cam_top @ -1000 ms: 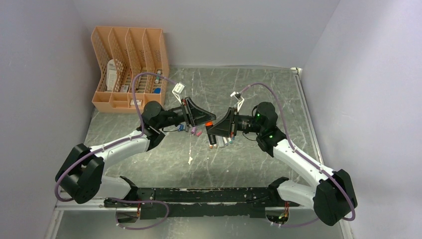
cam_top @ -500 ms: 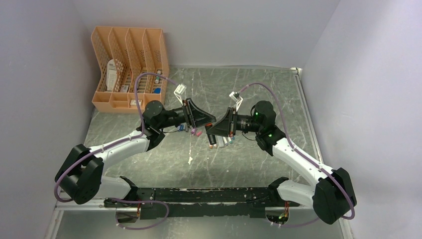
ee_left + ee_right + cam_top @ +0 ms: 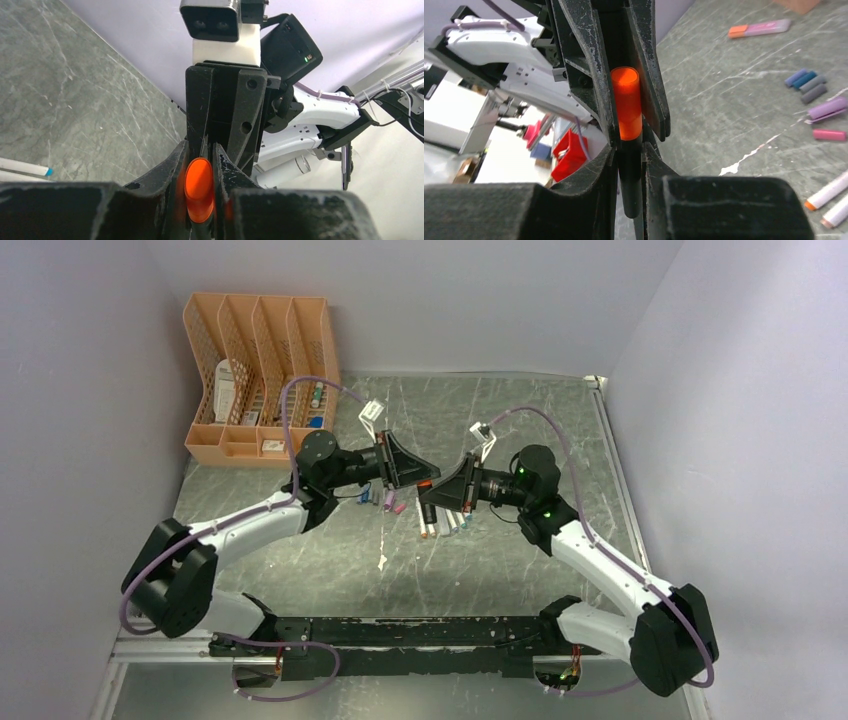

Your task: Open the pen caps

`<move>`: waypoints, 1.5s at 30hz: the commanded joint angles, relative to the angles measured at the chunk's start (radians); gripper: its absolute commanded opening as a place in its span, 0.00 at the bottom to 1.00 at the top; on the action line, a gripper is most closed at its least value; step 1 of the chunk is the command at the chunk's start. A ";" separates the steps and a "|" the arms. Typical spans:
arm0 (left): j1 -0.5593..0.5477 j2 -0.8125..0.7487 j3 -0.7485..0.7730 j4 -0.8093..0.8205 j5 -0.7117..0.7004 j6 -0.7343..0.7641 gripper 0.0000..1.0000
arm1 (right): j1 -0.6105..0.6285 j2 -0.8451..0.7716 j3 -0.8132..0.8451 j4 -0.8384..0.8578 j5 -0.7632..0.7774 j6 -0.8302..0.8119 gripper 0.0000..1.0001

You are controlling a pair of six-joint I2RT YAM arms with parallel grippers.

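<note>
Left arm has pushed a little further in over the table (image 3: pixel 520 420) since a second ago, and the right has given way slightly, so the two still meet nose to nose at mid-table, lifted clear of the surface. Left gripper (image 3: pixel 199 167) is closed tight on the orange cap (image 3: pixel 626 102), which sits squeezed between its fingers. Right gripper (image 3: pixel 630 165) is clamped on the black marker (image 3: pixel 630 186) just behind that cap. Each holds one end along the same line, which looks like the set-up for a straight pull apart, one hand anchoring while the other draws off. From the right wrist view the cap appears seated on the marker, with no gap that I can make out, so I judge the pull has not yet freed it. Below lie loose caps (image 3: pixel 806 86) in blue, grey, purple and pink, set well apart from the pens (image 3: pixel 445 523), which suggests these are already finished. A crooked pull could jam the cap or slip the grip.
</note>
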 commanded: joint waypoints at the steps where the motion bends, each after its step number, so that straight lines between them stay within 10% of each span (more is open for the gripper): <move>1: 0.058 0.075 0.134 0.058 -0.044 0.039 0.07 | 0.016 -0.069 -0.083 -0.053 -0.002 0.033 0.00; 17: 0.357 0.321 0.536 0.003 0.049 -0.026 0.07 | 0.264 -0.401 -0.275 -0.313 0.298 0.077 0.00; 29: 0.306 -0.150 0.137 -0.801 -0.135 0.349 0.07 | 0.213 0.217 0.220 -0.913 1.112 -0.377 0.00; 45: 0.301 -0.254 0.037 -0.905 -0.161 0.380 0.07 | 0.106 0.647 0.405 -0.777 1.518 -0.558 0.00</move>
